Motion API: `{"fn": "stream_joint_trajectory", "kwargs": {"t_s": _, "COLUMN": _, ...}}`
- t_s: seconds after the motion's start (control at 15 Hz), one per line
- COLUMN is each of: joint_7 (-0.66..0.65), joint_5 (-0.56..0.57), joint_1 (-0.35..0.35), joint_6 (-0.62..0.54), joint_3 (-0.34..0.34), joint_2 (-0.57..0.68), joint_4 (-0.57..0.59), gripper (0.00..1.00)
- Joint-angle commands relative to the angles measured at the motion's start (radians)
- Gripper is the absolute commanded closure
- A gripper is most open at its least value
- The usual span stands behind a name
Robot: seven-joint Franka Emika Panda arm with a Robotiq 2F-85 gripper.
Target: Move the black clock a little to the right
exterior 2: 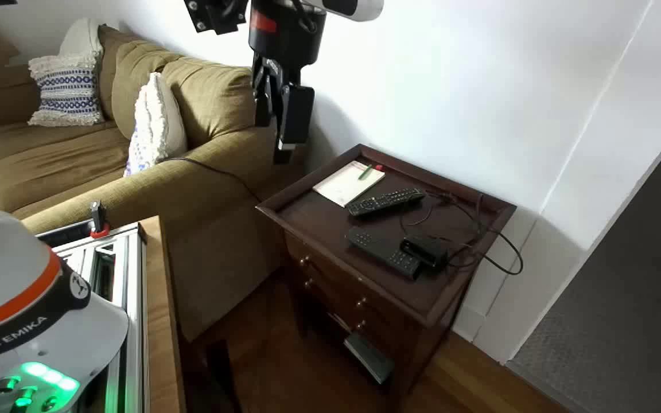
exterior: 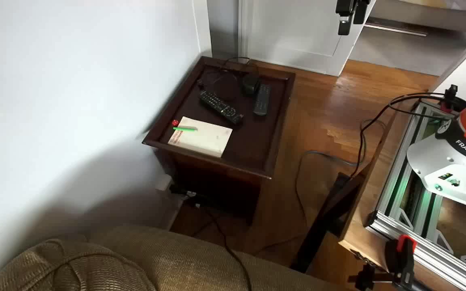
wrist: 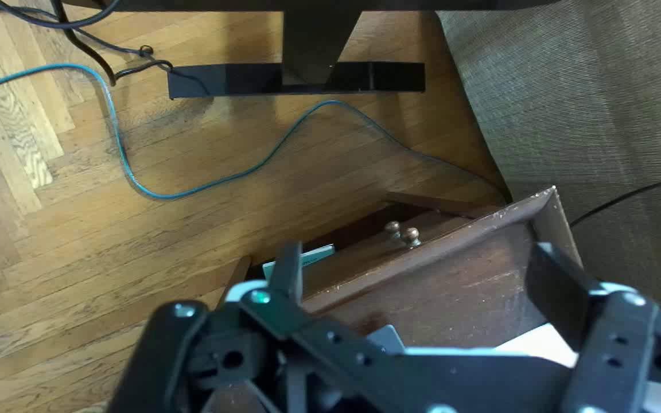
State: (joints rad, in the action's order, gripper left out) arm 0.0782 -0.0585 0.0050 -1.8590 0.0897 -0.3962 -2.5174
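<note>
Clock (exterior 2: 424,250), black and squat (no long axis I could make out), lay on the dark table (exterior: 253,151) below the pincer (wrist: 416,252) and well apart from it, seemingly farther off than the white notepad (exterior: 202,137); the coming move, I judged, needed travel across as well as down. A remote (exterior 2: 385,250), also below the pincer, lay against the clock or just beside it, a likely snag. The wrist view showed the fingers (wrist: 560,295) spread wide, gripping nothing, but no clock; both exterior views had it.
</note>
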Motion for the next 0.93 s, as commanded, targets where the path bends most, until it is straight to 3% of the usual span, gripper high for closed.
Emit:
{"fn": "stream_joint_trajectory", "kwargs": {"t_s": 0.0, "joint_7": 0.004, "joint_5": -0.004, "joint_1": -0.013, "joint_6": 0.003, "joint_3": -0.012, "joint_2": 0.001, "joint_4": 0.002, "gripper": 0.00}}
{"fn": "stream_joint_trajectory", "kwargs": {"t_s": 0.53, "joint_7": 0.004, "joint_5": -0.004, "joint_1": -0.013, "joint_6": 0.003, "joint_3": -0.012, "joint_2": 0.001, "joint_4": 0.002, "gripper": 0.00}}
{"fn": "stream_joint_trajectory", "kwargs": {"t_s": 0.87, "joint_7": 0.081, "joint_5": 0.049, "joint_1": 0.028, "joint_6": -0.169, "joint_3": -0.067, "joint_2": 0.092, "joint_4": 0.054, "gripper": 0.00}}
